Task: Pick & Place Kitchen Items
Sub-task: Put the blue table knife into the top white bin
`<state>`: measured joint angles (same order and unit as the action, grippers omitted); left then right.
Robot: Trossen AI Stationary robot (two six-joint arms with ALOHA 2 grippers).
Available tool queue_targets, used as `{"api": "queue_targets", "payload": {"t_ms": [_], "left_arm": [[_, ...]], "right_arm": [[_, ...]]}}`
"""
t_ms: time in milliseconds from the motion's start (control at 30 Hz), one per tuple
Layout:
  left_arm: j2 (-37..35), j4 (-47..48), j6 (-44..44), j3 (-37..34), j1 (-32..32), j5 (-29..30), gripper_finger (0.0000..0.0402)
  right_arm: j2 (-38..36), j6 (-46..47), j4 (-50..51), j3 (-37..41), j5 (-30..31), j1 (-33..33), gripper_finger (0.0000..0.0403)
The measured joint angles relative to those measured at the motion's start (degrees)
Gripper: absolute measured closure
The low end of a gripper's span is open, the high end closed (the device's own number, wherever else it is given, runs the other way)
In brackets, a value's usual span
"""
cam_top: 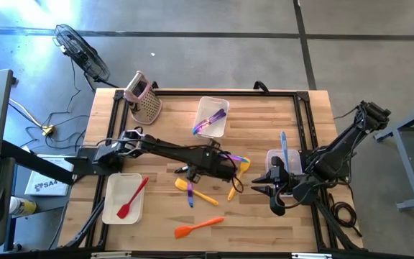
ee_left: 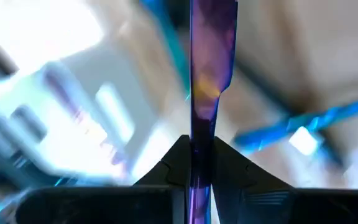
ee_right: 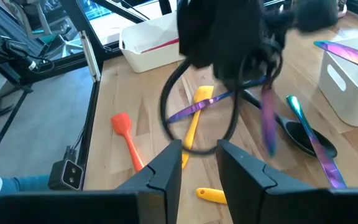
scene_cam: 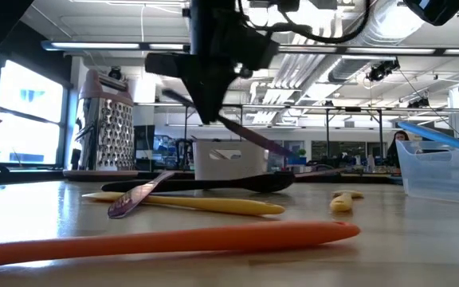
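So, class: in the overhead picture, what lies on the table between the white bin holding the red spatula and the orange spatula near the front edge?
In the high view, nothing: only bare wood separates the white bin from the orange spatula.

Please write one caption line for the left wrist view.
Left hand shut on a slim iridescent purple metal utensil, lifted against a blurred background.

A robotics lab in an open industrial hall. Exposed ceiling ducts (scene_cam: 349, 32) and strip lights run above distant workstations, the floor (cam_top: 214, 43) is bare concrete, and cables (cam_top: 56, 119) trail beside a wooden counter (cam_top: 257, 216) in a black frame.
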<state>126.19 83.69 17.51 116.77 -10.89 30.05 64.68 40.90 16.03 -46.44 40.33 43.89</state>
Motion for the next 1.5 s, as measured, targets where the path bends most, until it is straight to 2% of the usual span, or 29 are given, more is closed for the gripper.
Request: {"api": "queue_targets", "payload": {"t_ms": [100, 167, 367, 500, 600, 733, 867, 933, 1033, 1133, 1233, 1500], "left_arm": [[-0.01, 7.01, -0.02, 3.18, 0.19, 6.8, 0.0372], [-0.36, 5.93, 1.87, 4.76, 0.42, 10.55, 0.0372], [-2.16, 6.28, 5.8, 11.65, 3.69, 14.85, 0.0372], [-2.59, 6.35, 7.56, 15.5, 8.07, 15.09, 0.0372], [-3.47, 6.18, 6.08, 17.63, 12.35, 10.03, 0.0372], [-3.34, 5.26, -2.37, 18.06, 19.44, 0.21, 0.0372], [-3.32, 1.73, -7.39, 18.05, 25.75, -13.15, 0.0372], [-3.31, 0.4, -10.64, 18.05, 27.8, -16.61, 0.0372], [-3.22, -0.54, -20.93, 18.05, 30.17, -20.35, 0.0372], [-3.02, 0.02, -27.07, 18.05, 32.0, -27.02, 0.0372], [-2.5, -0.08, -28.68, 17.84, 32.35, -30.17, 0.0372], [1.67, 1.08, -29.82, 15.47, 32.63, -31.39, 0.0372]], "right_arm": [[0.42, 1.31, -0.02, 0.0, 0.23, -0.01, 0.0308], [1.11, 2.17, -0.09, 0.0, 0.25, 0.01, 0.0308], [4.34, 6.17, -0.5, 0.0, 0.1, 0.01, 0.0308], [6.57, 7.99, -1.67, 0.0, -0.07, 0.0, 0.0308], [7.42, 8.03, -3.57, 0.0, 0.01, 0.24, 0.0308], [7.79, 6.14, -6.33, 0.02, 1.54, 2.04, 0.0308], [7.79, 5.45, -7.8, 0.02, 3.86, 4.41, 0.0308], [7.79, 5.47, -8.12, 0.02, 4.92, 5.68, 0.0308], [7.79, 5.88, -8.1, 0.01, 5.9, 7.27, 0.0308], [7.79, 5.95, -8.13, 0.02, 8.46, 8.55, 0.0311], [7.79, 5.84, -8.09, 0.02, 10.55, 9.23, 0.0313], [7.79, 6.46, -8.02, 0.02, 10.72, 9.36, 0.0314]]}}
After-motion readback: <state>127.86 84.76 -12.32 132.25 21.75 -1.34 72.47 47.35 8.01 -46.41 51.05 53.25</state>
